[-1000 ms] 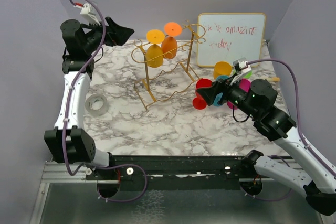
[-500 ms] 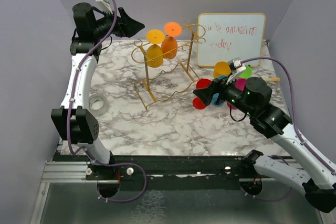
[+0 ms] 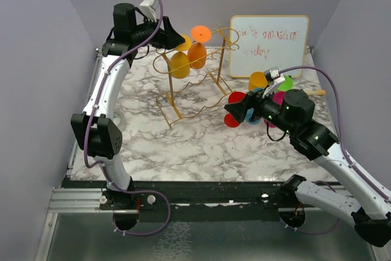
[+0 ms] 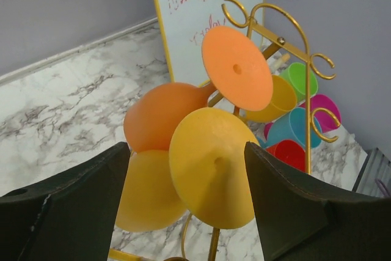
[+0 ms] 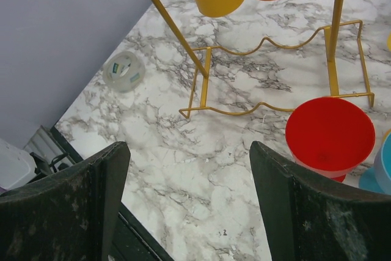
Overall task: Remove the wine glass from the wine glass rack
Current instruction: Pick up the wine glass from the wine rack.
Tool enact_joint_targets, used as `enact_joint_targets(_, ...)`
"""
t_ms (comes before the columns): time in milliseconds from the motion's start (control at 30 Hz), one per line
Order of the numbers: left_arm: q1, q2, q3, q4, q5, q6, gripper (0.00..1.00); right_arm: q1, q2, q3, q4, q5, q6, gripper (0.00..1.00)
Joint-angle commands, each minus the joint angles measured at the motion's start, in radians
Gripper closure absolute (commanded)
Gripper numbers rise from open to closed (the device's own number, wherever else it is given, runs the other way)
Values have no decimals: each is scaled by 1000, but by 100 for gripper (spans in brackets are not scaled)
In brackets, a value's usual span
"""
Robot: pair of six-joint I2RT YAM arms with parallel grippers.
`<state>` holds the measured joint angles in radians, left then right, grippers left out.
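Observation:
The gold wire rack stands mid-table with two glasses hanging upside down on it: a yellow wine glass and an orange wine glass. My left gripper is open at the rack's top left, its jaws on either side of the yellow glass's round foot without touching it. The orange glass's foot is behind it. My right gripper is open and empty, high over the table right of the rack. In the right wrist view the rack base and both bowls show ahead.
A whiteboard leans at the back right. Several coloured cups lie right of the rack, a red one beside my right gripper. A tape roll lies at the left side of the table.
My left arm has swung right from the table's back left corner to the rack top, bringing the open jaws around the yellow glass's foot. The right arm has barely moved.

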<state>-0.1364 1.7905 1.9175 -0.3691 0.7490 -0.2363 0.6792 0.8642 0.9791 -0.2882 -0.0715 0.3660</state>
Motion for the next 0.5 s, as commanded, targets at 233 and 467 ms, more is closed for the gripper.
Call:
enact_joint_targets(233, -6, -13, 3, -46, -78, 62, 31, 0, 37, 34, -28, 15, -19, 15)
enact_joint_targets(467, -6, -34, -10, -47, -82, 87, 39, 0, 47, 35, -33, 7, -16, 15)
